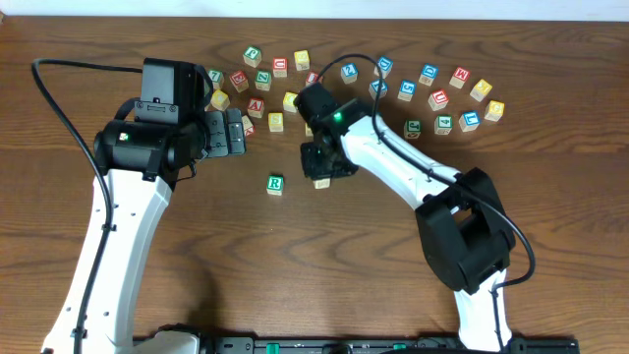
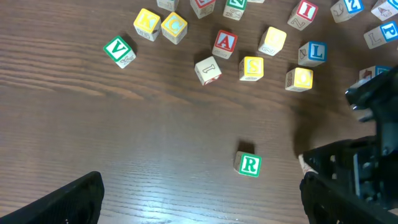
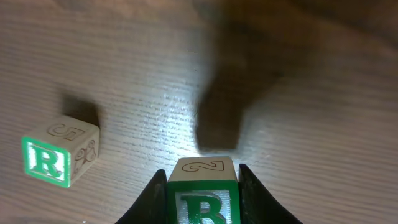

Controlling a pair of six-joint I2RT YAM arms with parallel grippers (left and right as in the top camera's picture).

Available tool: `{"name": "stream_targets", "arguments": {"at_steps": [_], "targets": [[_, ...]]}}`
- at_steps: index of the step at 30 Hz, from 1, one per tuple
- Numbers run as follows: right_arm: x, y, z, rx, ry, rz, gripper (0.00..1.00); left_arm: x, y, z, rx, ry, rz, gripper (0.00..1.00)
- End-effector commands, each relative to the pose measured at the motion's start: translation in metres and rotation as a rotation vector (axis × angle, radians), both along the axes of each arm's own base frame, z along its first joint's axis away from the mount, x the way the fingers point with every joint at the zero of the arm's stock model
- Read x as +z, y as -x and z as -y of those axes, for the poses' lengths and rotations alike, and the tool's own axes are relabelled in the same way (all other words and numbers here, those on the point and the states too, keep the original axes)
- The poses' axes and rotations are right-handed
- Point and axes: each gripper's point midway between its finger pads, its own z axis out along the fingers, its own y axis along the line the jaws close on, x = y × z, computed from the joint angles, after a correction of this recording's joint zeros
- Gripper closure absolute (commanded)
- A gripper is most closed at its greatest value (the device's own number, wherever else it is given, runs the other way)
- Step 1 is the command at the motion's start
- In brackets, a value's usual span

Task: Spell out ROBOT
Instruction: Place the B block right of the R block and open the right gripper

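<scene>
Tabletop: R cube; right end effector pinches green-framed cube; left end effector spread.

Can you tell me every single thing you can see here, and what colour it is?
R cube: one, green frame, alone on the table nearer the arms' bases than the pile, beside the right gripper but apart from it.
held cube: one, green frame, between the right gripper's fingers; its letter is cut off by the picture edge.
loose letter cubes: more than twenty, red, blue, green and yellow, scattered along the far side.
table: one, dark brown wood.
left arm: one, white and black.
right arm: one, white and black.
left gripper: one, black, open and empty, at the pile's edge.
right gripper: one, black, shut on the held cube.
</scene>
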Motion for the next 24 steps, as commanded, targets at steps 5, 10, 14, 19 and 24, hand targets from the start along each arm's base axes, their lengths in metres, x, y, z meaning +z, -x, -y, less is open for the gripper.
{"name": "stream_targets", "arguments": {"at_steps": [5, 10, 14, 19, 24], "targets": [[-0.007, 0.005, 0.012, -0.079, 0.073, 0.012, 0.85, 0.006, -0.004, -0.004, 0.01, -0.018, 0.017, 0.01], [-0.008, 0.007, 0.019, -0.113, 0.106, 0.004, 0.84, 0.006, -0.004, -0.004, 0.01, -0.018, 0.017, 0.01], [-0.009, 0.011, 0.022, -0.117, 0.117, -0.011, 0.75, 0.006, -0.004, -0.004, 0.01, -0.018, 0.017, 0.0], [-0.009, 0.012, 0.023, -0.131, 0.119, -0.017, 0.64, 0.006, -0.004, -0.004, 0.01, -0.018, 0.017, 0.01], [-0.009, 0.012, 0.023, -0.131, 0.119, -0.017, 0.6, 0.006, -0.004, -0.004, 0.01, -0.018, 0.017, 0.01]]}}
